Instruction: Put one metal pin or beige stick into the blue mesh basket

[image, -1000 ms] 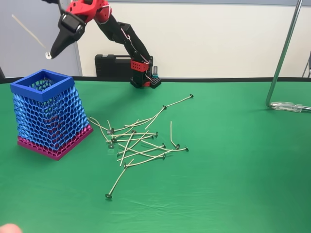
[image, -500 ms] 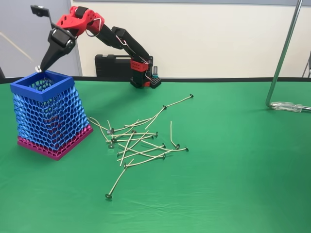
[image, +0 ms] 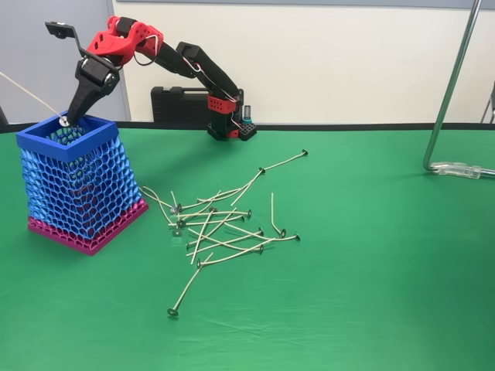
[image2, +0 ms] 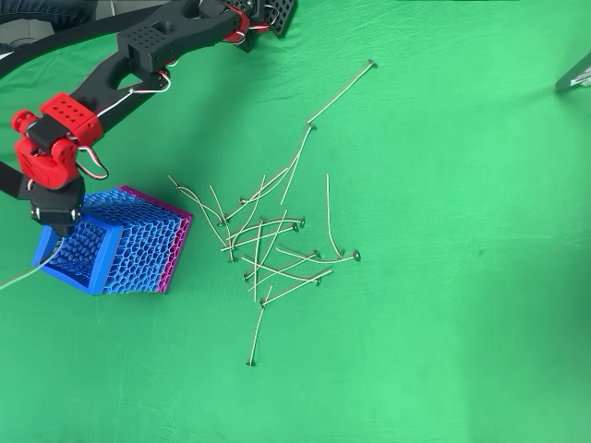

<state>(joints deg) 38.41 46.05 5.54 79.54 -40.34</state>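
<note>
While poised over the basket mouth: delivery step, with release not yet made.

Step in hand: carrying one beige stick (image: 29,94) to the blue mesh basket (image: 77,182); head end lowered to the rim opening, tail end jutting up and out to the left in the fixed view.

Gripper (image: 66,118): fingertips at the level of the dark-blue rim, pinched together on the stick close to its round metal head; black fingers, red wrist body above.

Where the stick is: held in the air, head just inside the square opening, shaft slanting over the left rim and beyond it; in the overhead view (image2: 28,269) running off the basket's upper-left side toward the picture edge.

Look of the stick: thin, pale, nearly straight, small flat metal disc at the gripped end; same kind as the loose ones.

Basket: standing upright on the green table (image: 371,255), light-blue honeycomb walls, solid dark-blue rim, magenta base; interior hard to read through the mesh.

Loose pile (image: 220,224): many like sticks crossed over one another, well apart to the right of the basket.

Next move, as a judgement: parting the fingers; released at the present slant, likely to drop into the basket.

Background: black case (image: 178,103) behind the arm base.
</note>
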